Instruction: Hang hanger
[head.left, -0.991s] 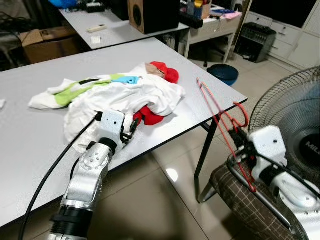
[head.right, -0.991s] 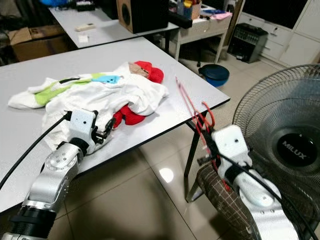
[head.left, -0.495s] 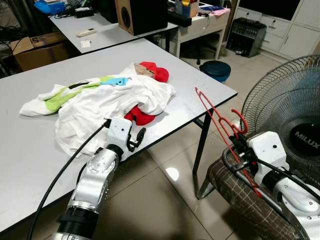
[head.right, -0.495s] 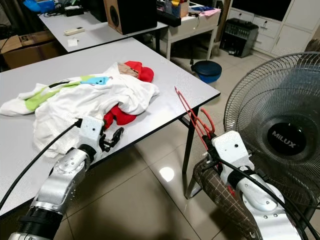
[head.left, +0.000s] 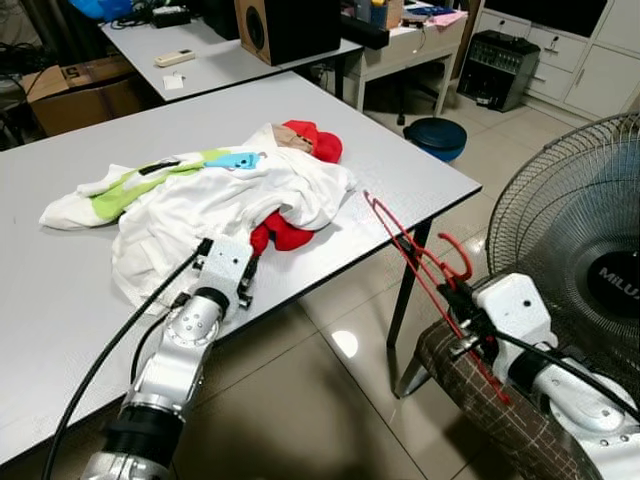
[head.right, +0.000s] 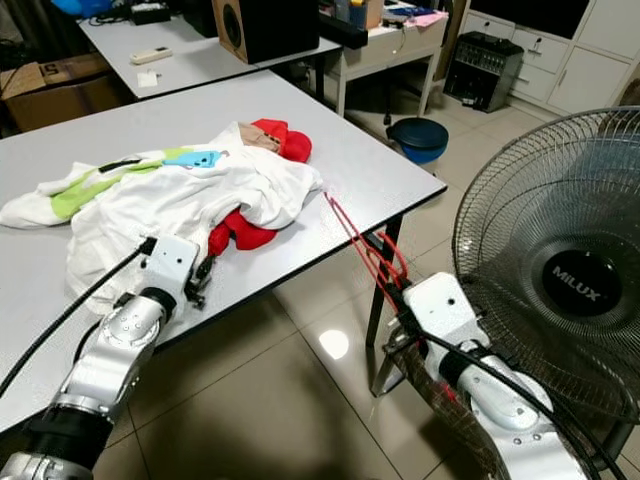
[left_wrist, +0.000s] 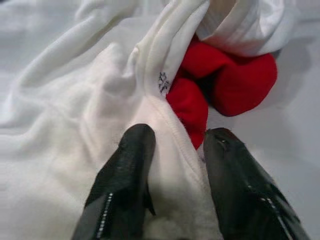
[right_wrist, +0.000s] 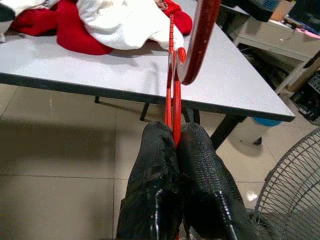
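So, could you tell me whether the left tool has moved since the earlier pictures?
Yes: the left tool has gone down a little at the edge of the white garment.

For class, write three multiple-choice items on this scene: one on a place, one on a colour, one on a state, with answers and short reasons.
1. Where does the left gripper sit?
A. over the white garment on the table
B. on the fan
C. on the floor

2. What colour is the hanger?
A. blue
B. red
C. black

3. How are the right gripper's fingers?
A. wide open
B. shut on the hanger
C. shut on a sock

Answers: 1 A, its fingers straddle a fold of the white garment near the table edge. 2 B, its wire is red in the eye views and the right wrist view. 3 B, both fingers press together on the red wire.
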